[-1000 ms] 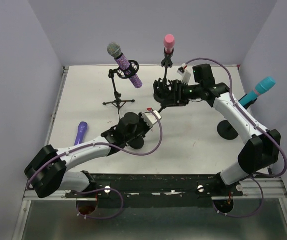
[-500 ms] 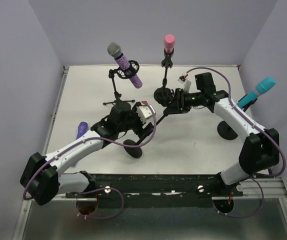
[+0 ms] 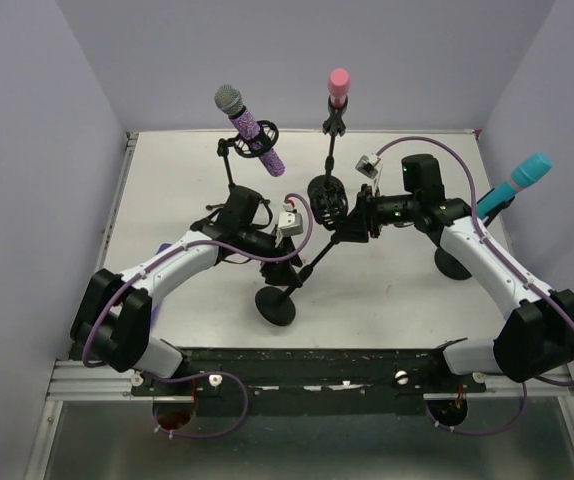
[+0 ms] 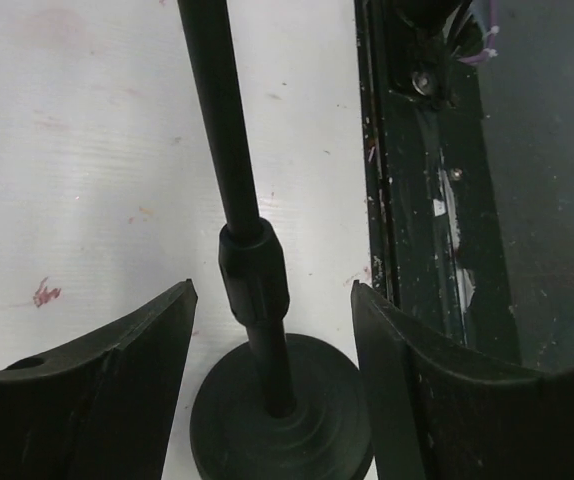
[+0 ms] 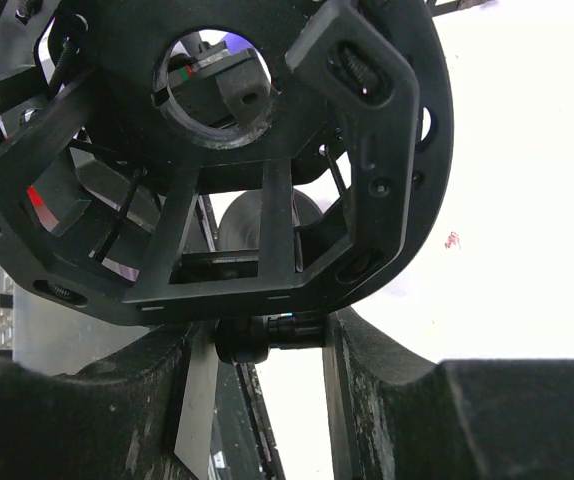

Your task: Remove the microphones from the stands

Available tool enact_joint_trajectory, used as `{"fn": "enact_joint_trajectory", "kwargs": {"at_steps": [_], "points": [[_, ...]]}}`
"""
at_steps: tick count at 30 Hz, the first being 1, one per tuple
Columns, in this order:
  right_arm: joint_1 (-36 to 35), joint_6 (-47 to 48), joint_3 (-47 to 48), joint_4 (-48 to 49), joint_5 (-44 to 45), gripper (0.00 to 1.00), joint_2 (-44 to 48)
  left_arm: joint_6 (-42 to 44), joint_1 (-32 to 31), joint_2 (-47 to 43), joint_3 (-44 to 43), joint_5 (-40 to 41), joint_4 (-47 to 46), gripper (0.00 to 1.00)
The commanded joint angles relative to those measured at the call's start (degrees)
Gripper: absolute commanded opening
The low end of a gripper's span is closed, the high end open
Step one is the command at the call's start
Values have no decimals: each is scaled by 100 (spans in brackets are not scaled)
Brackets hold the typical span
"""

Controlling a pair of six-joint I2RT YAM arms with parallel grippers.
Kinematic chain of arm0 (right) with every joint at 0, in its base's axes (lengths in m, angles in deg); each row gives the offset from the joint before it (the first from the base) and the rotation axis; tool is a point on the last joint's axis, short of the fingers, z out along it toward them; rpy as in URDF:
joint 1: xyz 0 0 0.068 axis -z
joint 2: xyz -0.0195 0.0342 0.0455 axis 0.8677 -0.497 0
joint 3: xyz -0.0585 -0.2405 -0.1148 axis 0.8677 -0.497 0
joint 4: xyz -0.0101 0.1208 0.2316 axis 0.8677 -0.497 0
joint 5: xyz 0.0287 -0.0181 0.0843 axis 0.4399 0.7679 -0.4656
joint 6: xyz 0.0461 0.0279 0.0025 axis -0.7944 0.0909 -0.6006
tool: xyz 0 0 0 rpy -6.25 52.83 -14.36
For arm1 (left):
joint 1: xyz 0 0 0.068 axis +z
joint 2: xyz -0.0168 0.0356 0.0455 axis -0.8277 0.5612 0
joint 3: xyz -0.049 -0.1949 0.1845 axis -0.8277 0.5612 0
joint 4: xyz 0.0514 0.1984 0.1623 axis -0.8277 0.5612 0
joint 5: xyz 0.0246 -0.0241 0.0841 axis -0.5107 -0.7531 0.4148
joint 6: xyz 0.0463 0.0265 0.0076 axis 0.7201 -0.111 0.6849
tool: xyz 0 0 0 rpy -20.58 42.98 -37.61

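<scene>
"What has the left gripper (image 4: 272,300) got?"

"Nothing. Its fingers stand wide apart either side of the round-base stand (image 3: 275,305)'s pole, just above the base, not touching it."

"The right gripper (image 5: 262,345)?"

"Pinched on the knob (image 5: 267,338) under that stand's empty shock mount (image 3: 327,200); the stand leans."

"Microphones?"

"Behind the stand, a sparkly microphone (image 3: 252,130) and a pink microphone (image 3: 338,85); to its right, a teal microphone (image 3: 519,178). The purple microphone, visible left of the stand earlier, is now hidden by the left arm."
</scene>
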Motion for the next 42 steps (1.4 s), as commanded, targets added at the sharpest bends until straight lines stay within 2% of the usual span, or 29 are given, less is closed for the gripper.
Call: {"fn": "enact_joint_trajectory", "kwargs": {"at_steps": [1,3,5,6,12,14,16,18,22,25,29,32,36,39,42], "points": [[11,499,-16,92,145,1,87,-245,9,143,55,-749,-525,70],[20,482,-33,92,154,1,122,-527,-26,231,73,-705,-920,67],[2,447,-42,92,145,1,149,-660,-79,310,56,-600,-1159,58],[11,438,-51,92,154,1,175,-599,-122,354,21,-547,-1107,50],[2,359,-42,118,224,1,210,428,-448,512,-155,-292,-343,33],[11,289,-33,180,268,1,193,500,-474,530,-120,-222,-289,28],[2,157,-33,303,320,1,166,491,-483,495,-129,-73,-263,11],[2,-211,-16,382,530,1,131,413,-483,338,-182,103,-210,1],[11,-1037,116,356,857,1,-70,-79,-544,-460,37,997,-744,0],[11,-1336,274,137,506,1,-377,-195,-799,-1164,362,2323,-1290,0],[11,-1917,380,30,453,1,-704,287,-1326,-1737,793,4124,-1888,0],[11,-2224,309,101,479,1,-791,544,-1704,-1729,1092,5530,-2388,0],[11,-2594,187,57,602,1,-923,877,-2012,-1369,1470,6737,-3082,0],[20,-2665,186,48,619,1,-1037,1229,-2126,-1053,1602,7116,-3672,0],[20,-2709,230,-4,646,1,-1143,1221,-2144,-754,1393,7363,-3718,0]]}}
